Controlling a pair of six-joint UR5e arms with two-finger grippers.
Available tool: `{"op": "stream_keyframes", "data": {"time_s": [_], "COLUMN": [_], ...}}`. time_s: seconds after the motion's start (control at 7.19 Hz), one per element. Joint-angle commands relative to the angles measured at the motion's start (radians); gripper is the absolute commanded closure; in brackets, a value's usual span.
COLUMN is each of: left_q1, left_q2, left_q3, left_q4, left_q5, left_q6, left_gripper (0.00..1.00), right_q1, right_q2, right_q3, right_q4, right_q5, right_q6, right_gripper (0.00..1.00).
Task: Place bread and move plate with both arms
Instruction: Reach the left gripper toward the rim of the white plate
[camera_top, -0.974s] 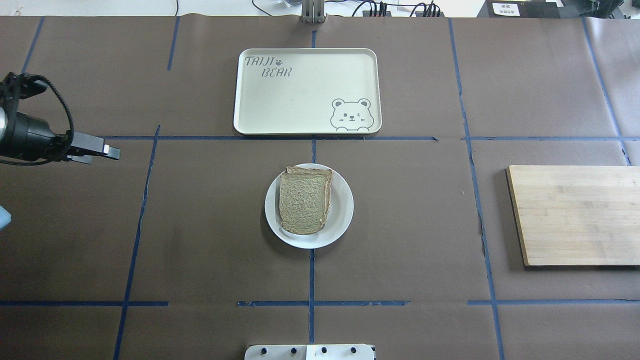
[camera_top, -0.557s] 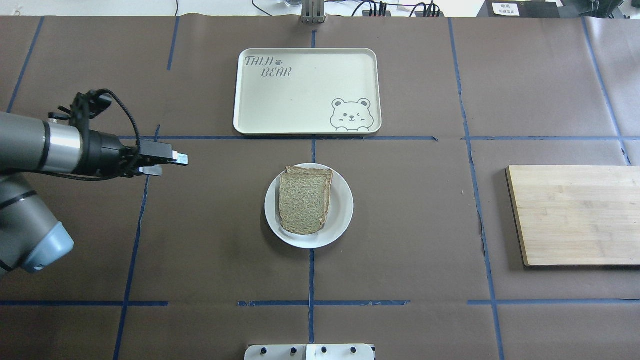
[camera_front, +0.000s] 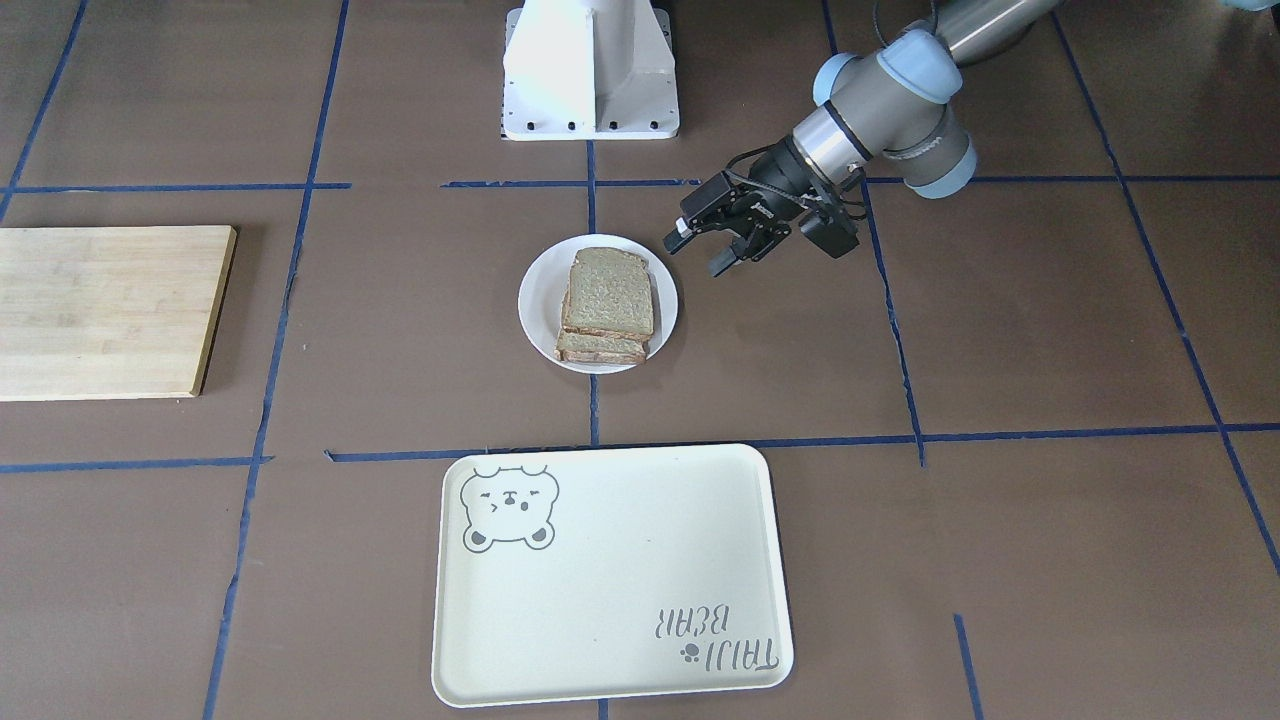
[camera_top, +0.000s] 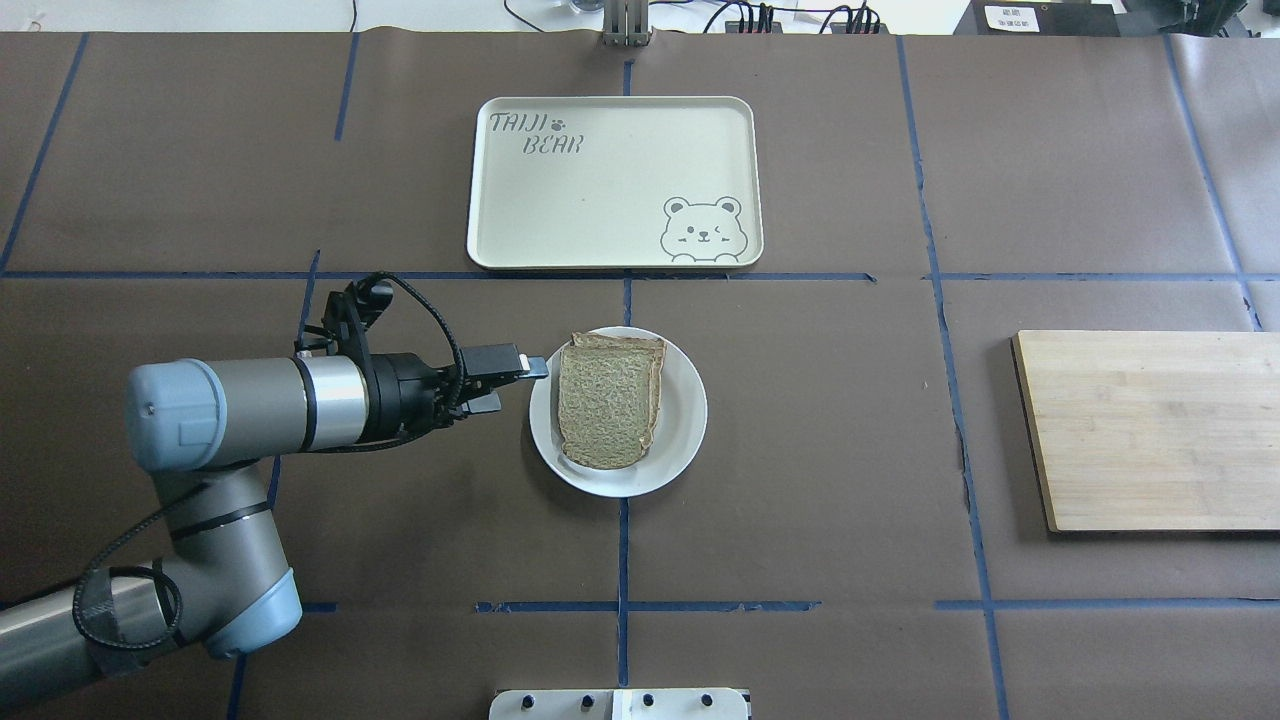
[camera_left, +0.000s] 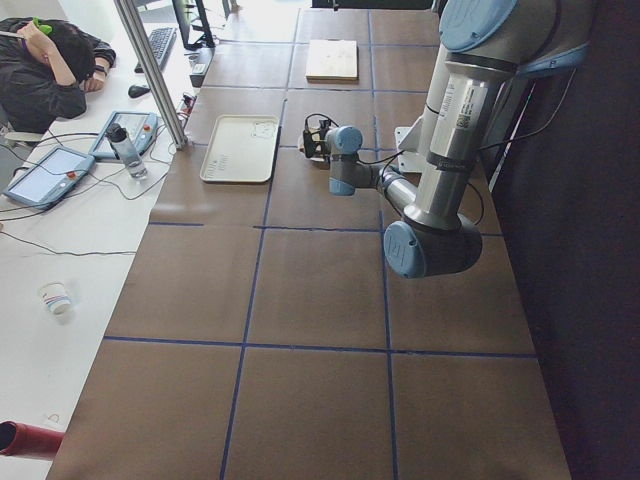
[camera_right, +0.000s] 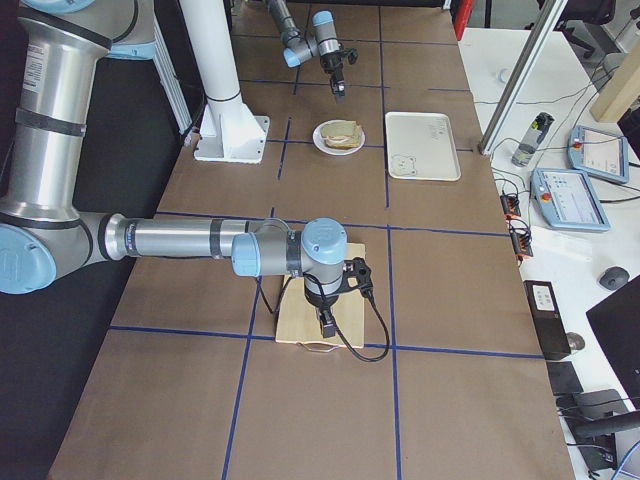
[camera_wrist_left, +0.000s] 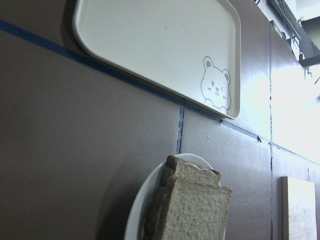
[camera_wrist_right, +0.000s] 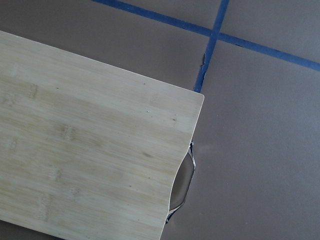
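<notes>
A stack of tan bread (camera_top: 606, 405) slices lies on the small white plate (camera_top: 688, 400) at the table's middle, a plain slice on top. It also shows in the front view (camera_front: 610, 292) and the left wrist view (camera_wrist_left: 197, 210). My left gripper (camera_top: 520, 385) is open and empty. It points sideways at the plate's left rim, well above the table, and also shows in the front view (camera_front: 695, 256). My right gripper (camera_right: 326, 322) shows only in the exterior right view, over the wooden board. I cannot tell whether it is open or shut.
A cream bear tray (camera_top: 612, 185) lies beyond the plate. A bamboo cutting board (camera_top: 1150, 430) lies at the right, with a metal handle (camera_wrist_right: 182, 187) at its end. The white pedestal (camera_front: 590, 70) stands at the robot's side.
My left arm has swept in from the table's left edge towards the middle. Its open gripper now sits at the plate's left rim. Plate and bread have not moved.
</notes>
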Motion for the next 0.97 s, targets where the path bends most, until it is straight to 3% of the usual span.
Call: {"op": "stream_keyframes", "data": {"time_s": [0.0, 0.7, 0.84], "left_q1": [0.048, 0.050, 0.051], "left_q2": [-0.047, -0.046, -0.047], "left_q3": [0.108, 0.170, 0.173], "left_q4": [-0.100, -0.100, -0.100], "left_q5": [0.068, 0.068, 0.068], "left_q6": [-0.014, -0.015, -0.015], "left_gripper": [0.01, 0.08, 0.16], "right_q1": [0.001, 0.001, 0.001], "right_q2": [0.000, 0.000, 0.000], "right_q3": [0.004, 0.008, 0.007], "right_q4": [0.000, 0.000, 0.000], "right_q5": [0.001, 0.001, 0.001], "right_q6": [0.003, 0.003, 0.003], "right_gripper": [0.00, 0.00, 0.00]}}
